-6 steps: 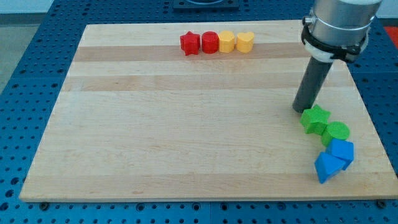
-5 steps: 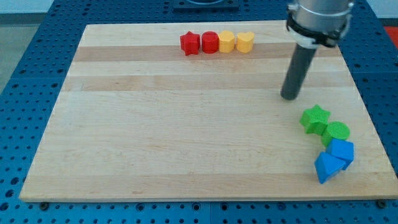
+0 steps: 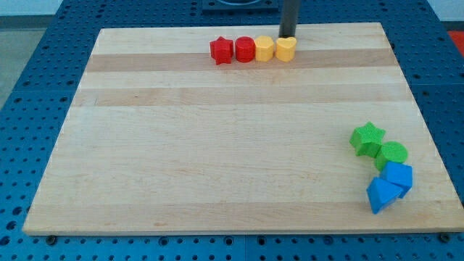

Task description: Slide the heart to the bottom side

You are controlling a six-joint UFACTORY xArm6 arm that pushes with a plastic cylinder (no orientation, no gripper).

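The yellow heart [image 3: 286, 49] lies near the view's top edge of the wooden board [image 3: 217, 145], at the right end of a row of small blocks. My tip [image 3: 288, 35] stands just above the heart, at its top side, touching or nearly touching it. The rod rises out of the view's top. Left of the heart, side by side, are a yellow hexagon [image 3: 264, 49], a red cylinder [image 3: 245, 49] and a red star [image 3: 222, 50].
A green star [image 3: 367, 138], a green cylinder [image 3: 393, 154] and two blue blocks [image 3: 398, 176] [image 3: 380, 195] cluster near the board's right edge, toward the view's bottom.
My tip has moved from beside the green star at the right, up and to the left, to the top side of the yellow heart. No block has moved.
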